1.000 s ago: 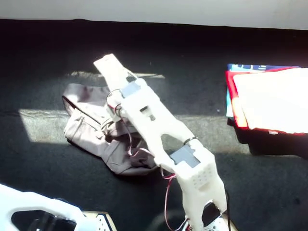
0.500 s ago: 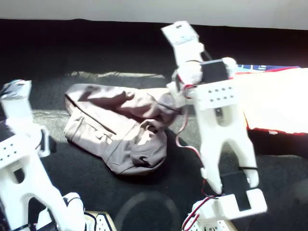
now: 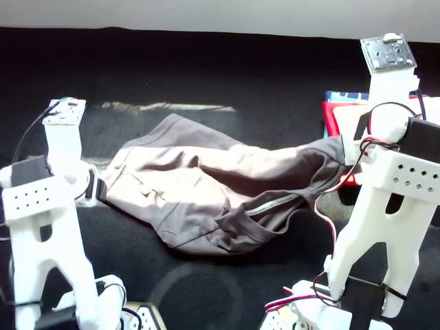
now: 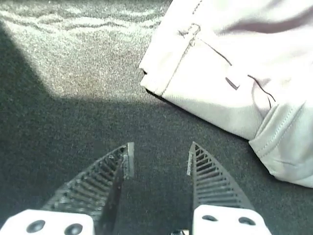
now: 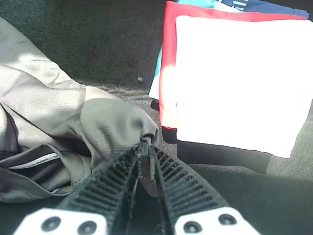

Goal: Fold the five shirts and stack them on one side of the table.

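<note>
Folded shirts point(image 3: 385, 144) sit stacked; the grey shirt point(image 3: 206, 192) lies unfolded, right claw point(image 5: 146, 149) pinching its edge, left claw point(image 4: 159, 157) released.

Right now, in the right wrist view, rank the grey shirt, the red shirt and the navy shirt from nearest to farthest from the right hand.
1. The grey shirt, pinched in the right hand.
2. The red shirt, folded, just beyond the hand.
3. The navy shirt, showing past the red shirt's far edge.
</note>
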Robot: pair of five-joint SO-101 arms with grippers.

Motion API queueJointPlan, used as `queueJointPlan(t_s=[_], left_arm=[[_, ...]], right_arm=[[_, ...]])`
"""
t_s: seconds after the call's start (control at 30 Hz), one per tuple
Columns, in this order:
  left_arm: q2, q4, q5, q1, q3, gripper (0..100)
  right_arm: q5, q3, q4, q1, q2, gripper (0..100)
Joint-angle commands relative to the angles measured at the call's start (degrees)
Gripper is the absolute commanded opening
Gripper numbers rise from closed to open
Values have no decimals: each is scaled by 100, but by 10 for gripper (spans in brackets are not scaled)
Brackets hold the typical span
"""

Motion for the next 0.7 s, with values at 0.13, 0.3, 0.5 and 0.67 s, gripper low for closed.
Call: queueJointPlan(t_s=[0.13,0.3,0.5,0.67], left_arm=[[2114,-440,554,286,-1279,189],[3407,-97,1380,523,-2545,189],[4620,747,2092,1033,-4004,189],[5455,1046,2101,1059,-4875,189]], right_arm=[[9,505,-207,-136,-251,7],[9,532,-154,-338,-251,7],[9,541,-154,-549,-251,7],[9,532,-154,-585,-251,7]])
